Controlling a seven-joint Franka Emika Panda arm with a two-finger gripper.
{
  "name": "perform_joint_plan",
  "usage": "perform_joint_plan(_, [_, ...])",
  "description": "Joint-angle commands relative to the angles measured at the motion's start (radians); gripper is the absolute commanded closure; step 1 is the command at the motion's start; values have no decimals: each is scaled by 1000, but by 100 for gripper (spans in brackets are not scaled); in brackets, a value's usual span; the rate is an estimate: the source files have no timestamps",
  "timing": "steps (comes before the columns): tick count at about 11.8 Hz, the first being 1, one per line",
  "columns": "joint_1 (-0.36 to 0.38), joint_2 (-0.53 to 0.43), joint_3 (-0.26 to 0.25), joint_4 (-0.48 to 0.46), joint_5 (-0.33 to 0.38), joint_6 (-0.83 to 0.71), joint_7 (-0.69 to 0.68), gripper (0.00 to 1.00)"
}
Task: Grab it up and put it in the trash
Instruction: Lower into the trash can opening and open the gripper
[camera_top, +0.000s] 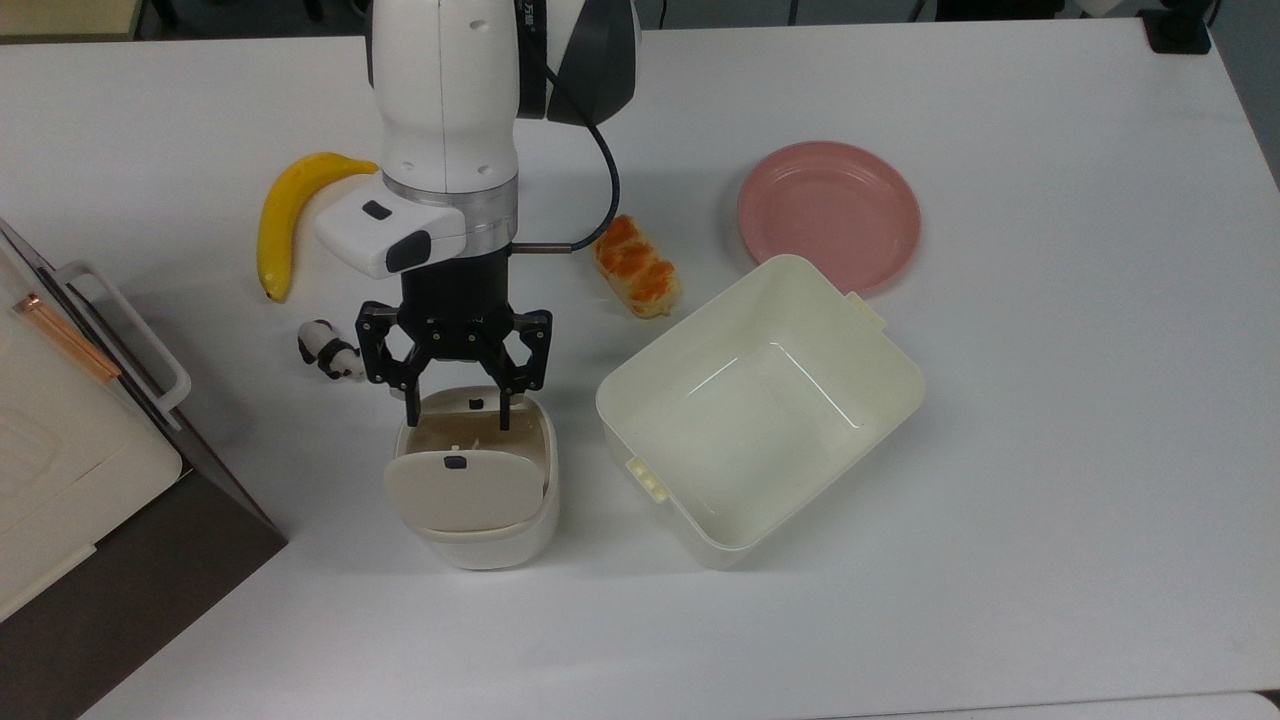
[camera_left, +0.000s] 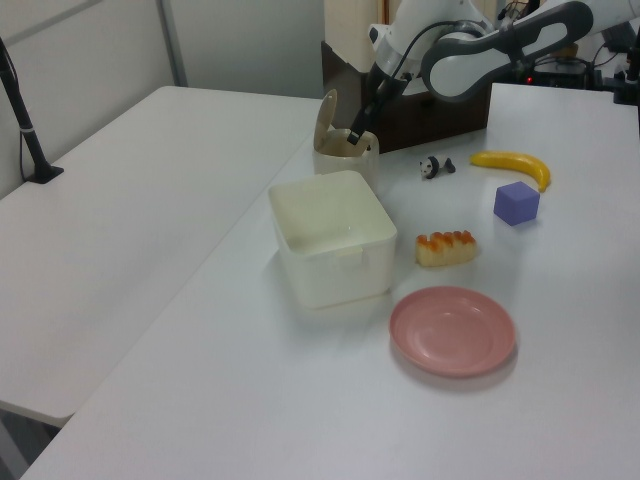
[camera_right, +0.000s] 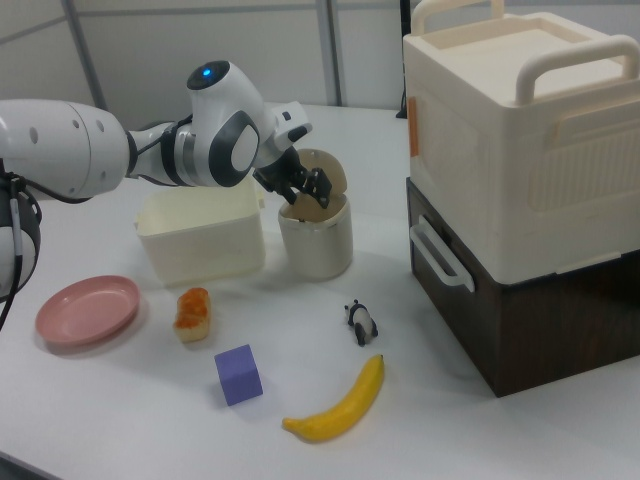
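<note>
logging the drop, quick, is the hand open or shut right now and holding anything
Hand: open, holding nothing, fingers spread just above the open trash bin.

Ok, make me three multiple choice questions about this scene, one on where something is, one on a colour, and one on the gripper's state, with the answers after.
1. In the top view, where is the gripper?
A. Over the pink plate
B. Over the open mouth of the small trash bin
C. Beside the banana

2. What colour is the cube?
A. Purple
B. Green
C. Red

3. How do the gripper's fingers stand?
A. Shut on the bread roll
B. Shut on the panda figurine
C. Open, holding nothing

Answers:
1. B, its fingertips hang at the far rim of the small trash bin, whose flap lid is swung open.
2. A, the cube beside the banana in the left view is purple.
3. C, the top view shows the two fingers spread apart with bare space between them.
</note>
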Motion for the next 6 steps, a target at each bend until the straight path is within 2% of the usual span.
perform_joint_plan(1, [8, -20, -3, 3, 2, 8, 21, 13])
perform_joint_plan(3, [8, -52, -2, -7, 4, -54, 12, 13])
perform_joint_plan(6, [11, -127, 15, -15, 16, -383, -92, 9])
